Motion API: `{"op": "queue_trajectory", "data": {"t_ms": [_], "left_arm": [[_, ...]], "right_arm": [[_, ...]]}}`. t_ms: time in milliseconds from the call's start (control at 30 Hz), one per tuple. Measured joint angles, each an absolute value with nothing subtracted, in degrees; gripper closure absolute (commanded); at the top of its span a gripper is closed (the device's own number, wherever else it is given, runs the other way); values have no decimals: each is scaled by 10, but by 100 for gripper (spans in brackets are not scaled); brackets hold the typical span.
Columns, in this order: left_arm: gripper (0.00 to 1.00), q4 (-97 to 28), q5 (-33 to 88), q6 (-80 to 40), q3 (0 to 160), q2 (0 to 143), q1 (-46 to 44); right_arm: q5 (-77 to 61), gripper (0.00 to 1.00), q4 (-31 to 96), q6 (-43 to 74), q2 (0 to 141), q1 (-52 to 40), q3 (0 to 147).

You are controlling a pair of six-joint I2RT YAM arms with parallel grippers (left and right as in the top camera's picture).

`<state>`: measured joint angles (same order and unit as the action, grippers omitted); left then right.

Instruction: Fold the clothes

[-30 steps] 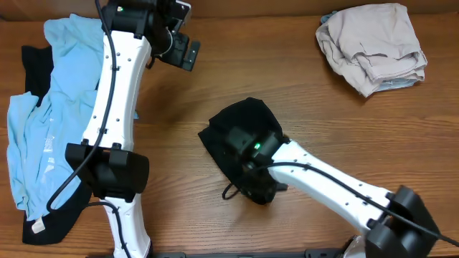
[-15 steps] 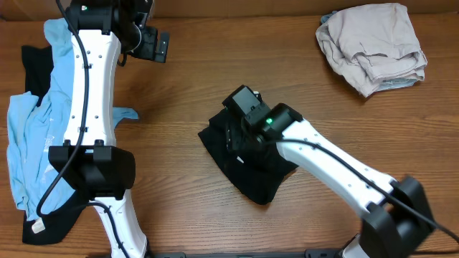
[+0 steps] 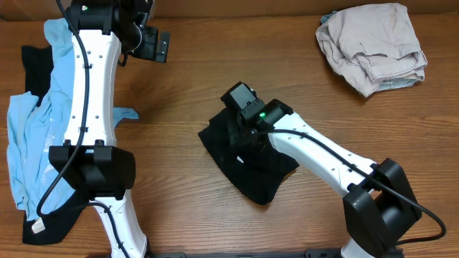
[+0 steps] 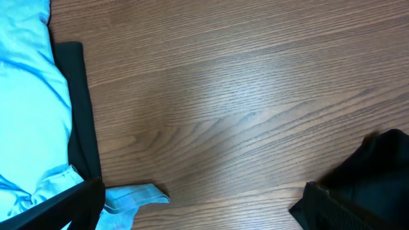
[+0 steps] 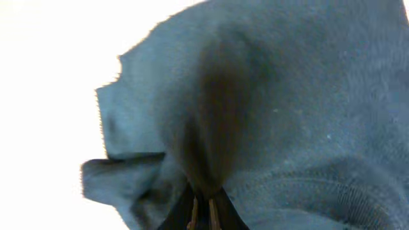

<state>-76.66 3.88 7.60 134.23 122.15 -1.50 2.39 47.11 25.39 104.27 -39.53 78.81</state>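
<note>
While right gripper (image 5: 201, 214) hovers shut above the black shirt (image 3: 252, 179), likely for a fold, left gripper (image 3: 152, 44) hangs spread apart at 11 o'clock, clear.

- Table (image 3: 186, 93): brown wood.
- Black shirt (image 3: 251, 168): bunched in a heap, mid-table.
- Right gripper (image 3: 242, 107): hovering above the shirt, fingertips hidden against the dark cloth.
- Light blue garment (image 3: 43, 122): crumpled along the left side, lying over a black garment (image 3: 32, 61) with a white tag (image 3: 36, 228).
- Beige garment (image 3: 373, 46): loosely heaped, top right corner.
- Left gripper (image 3: 154, 45): over bare wood near the top, well apart from the shirt.
</note>
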Motion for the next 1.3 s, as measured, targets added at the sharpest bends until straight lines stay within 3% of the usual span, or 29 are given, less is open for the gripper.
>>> {"op": "queue_trajectory", "data": {"t_ms": [300,333,367,400,567,600,800,1133,1300], "left_arm": [[0,-766,40,76,1342,1221,-15],[0,-766,40,76,1342,1221,-15],[0,-766,40,76,1342,1221,-15],[0,-766,40,76,1342,1221,-15],[0,-765,40,76,1342,1221,-15],[0,-765,40,76,1342,1221,-15],[0,-764,40,76,1342,1221,-15],[0,-764,40,76,1342,1221,-15],[0,-764,40,76,1342,1221,-15]], "right_arm": [[-24,94,452,259,1043,-456,811],[-27,86,452,261,1043,-466,811],[-28,69,451,266,1043,-475,811],[-30,58,451,270,1043,-486,811],[-51,22,470,279,1043,-519,811],[-56,19,479,279,1043,-520,811],[-77,16,579,279,1043,-492,836],[-81,15,665,277,975,-357,875],[-84,14,658,274,975,-358,833]]}}
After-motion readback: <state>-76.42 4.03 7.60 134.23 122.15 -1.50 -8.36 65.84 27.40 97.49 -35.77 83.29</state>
